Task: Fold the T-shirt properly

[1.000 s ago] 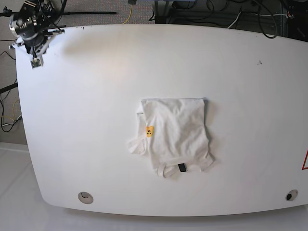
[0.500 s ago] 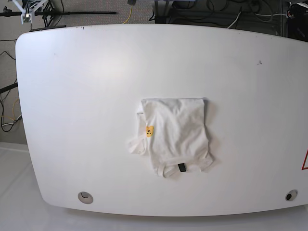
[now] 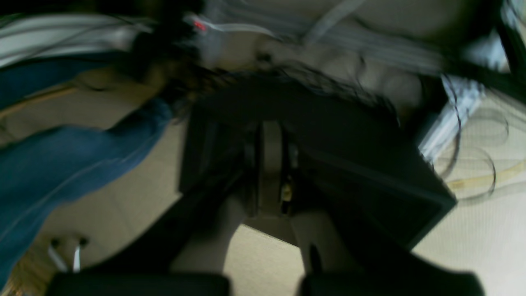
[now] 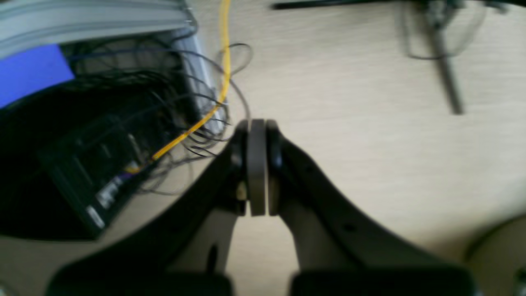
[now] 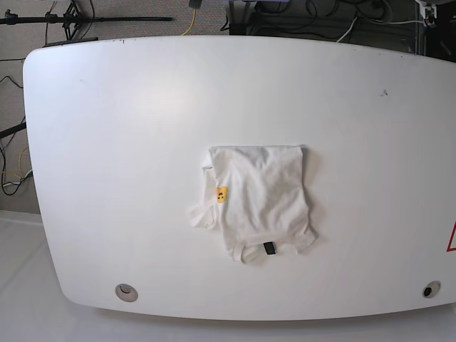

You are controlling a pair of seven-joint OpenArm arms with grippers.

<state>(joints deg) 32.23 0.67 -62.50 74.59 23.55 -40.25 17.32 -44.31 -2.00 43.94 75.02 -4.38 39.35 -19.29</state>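
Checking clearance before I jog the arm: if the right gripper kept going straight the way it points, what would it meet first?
Probably the bare floor. The right gripper, shut and empty, aims just right of a yellow cable and tangled wires, though blur makes depth unclear.

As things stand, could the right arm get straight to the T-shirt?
Probably not at once: nothing covers the T-shirt on the table, but the right pincer, shut, faces the floor off the table, out of the base view.

the T-shirt [image 5: 258,201] looks like soft matt cloth, a bit wrinkly; tabletop [image 5: 128,142] is smooth white with a slight sheen; right claw [image 4: 257,205] seems dark matt plastic; floor [image 4: 361,94] has a fine speckled look
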